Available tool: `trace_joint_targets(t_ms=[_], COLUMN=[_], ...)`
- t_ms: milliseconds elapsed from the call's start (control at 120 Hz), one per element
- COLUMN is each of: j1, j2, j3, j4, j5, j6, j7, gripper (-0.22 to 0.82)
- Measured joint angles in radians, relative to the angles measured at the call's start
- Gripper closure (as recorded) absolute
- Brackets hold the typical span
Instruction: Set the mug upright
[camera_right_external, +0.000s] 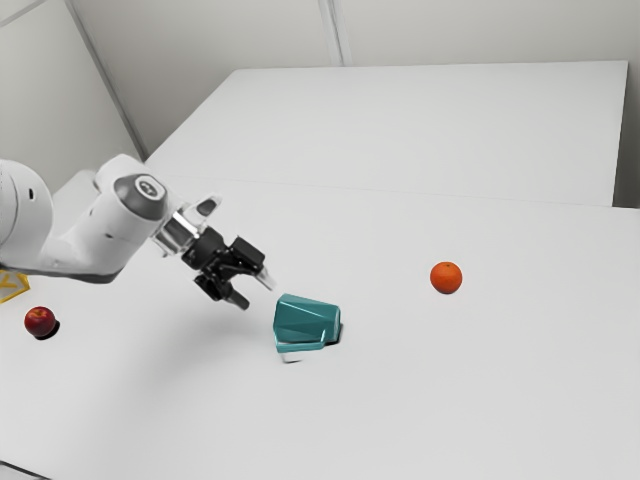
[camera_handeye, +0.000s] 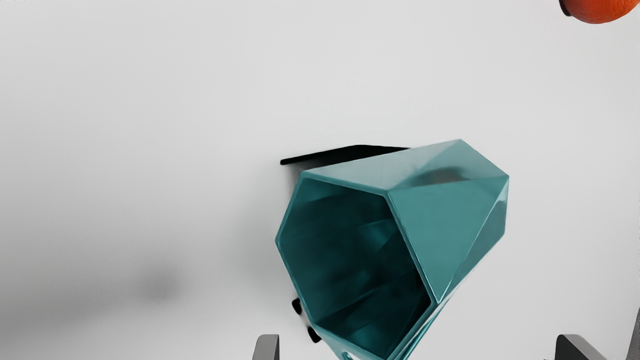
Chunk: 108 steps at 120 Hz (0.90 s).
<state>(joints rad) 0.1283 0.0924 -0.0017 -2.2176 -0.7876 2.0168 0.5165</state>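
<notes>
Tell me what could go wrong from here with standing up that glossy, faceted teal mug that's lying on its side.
The mug's open mouth faces the open black two-finger claw, so the fingers might catch only the rim and let it slip. The slim teal handle juts from the mug's side and could snag a finger or get in the way as it's tipped up.

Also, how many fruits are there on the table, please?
2: a red apple near the exterior view's left edge, and an orange to that view's right of the mug. The arm may hide others.
</notes>
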Motion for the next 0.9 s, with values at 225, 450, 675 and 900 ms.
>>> trace_joint_targets(t_ms=[225, 450, 675, 900], j1=[-0.004, -0.002, 0.012, 0.018], j2=[0.05, 0.076, 0.113, 0.127], j3=[-0.003, -0.01, -0.012, -0.014], j4=[-0.013, -0.011, -0.011, -0.005], j5=[-0.084, -0.173, -0.241, -0.272], j6=[-0.014, -0.056, -0.086, -0.117], j7=[0.118, 0.207, 0.299, 0.378], gripper=[0.0, 0.0, 0.02, 0.25])
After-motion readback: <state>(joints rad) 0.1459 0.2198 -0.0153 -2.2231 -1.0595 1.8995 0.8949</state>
